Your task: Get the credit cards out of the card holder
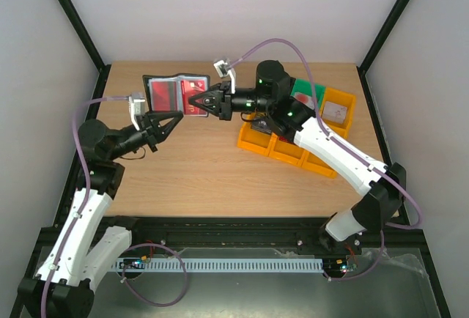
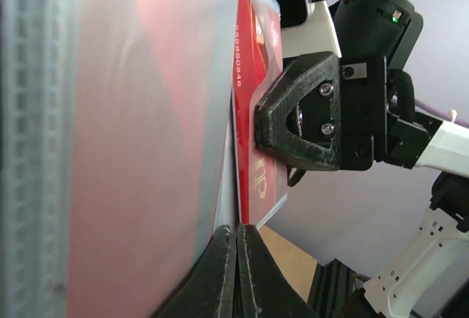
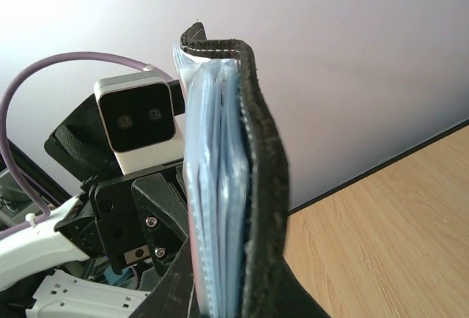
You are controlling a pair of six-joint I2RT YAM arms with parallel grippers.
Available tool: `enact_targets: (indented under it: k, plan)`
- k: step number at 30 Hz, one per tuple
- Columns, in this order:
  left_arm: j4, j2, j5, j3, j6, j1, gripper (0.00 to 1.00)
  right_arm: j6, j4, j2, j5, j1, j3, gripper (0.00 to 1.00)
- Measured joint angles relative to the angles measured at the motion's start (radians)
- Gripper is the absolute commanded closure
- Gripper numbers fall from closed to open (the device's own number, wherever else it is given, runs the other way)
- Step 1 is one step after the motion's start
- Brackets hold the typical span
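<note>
Your left gripper sits closest, fingers pinched together at the near edge of the card holder; can't tell if a card's actually caught. Just past it the red card stands in the holder, which your right gripper clamps midair, so I'd pull straight back toward the left arm.

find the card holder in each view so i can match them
top external: card holder upper left of centre, held off the table
left wrist: it fills the left half, red card showing
right wrist: centre, edge-on and upright
shared landmark: the right gripper clamped on it
</note>
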Motion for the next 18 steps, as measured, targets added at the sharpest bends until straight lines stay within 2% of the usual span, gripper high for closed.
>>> enact_targets:
  k: [6, 11, 15, 18]
  plan:
    - [-0.140, 0.005, 0.010, 0.061, 0.130, 0.002, 0.92, -0.087, -0.097, -0.010, -0.009, -0.003, 0.004, 0.98]
    - [-0.243, 0.005, -0.025, 0.165, 0.249, 0.024, 0.74, -0.186, -0.251, -0.011, -0.018, -0.003, 0.041, 0.98]
    - [-0.285, -0.002, -0.051, 0.177, 0.293, 0.036, 0.62, -0.251, -0.340, -0.021, -0.018, -0.004, 0.069, 0.98]
    - [-0.328, -0.002, -0.075, 0.177, 0.321, 0.042, 0.47, -0.286, -0.389, -0.039, -0.016, -0.008, 0.069, 0.98]
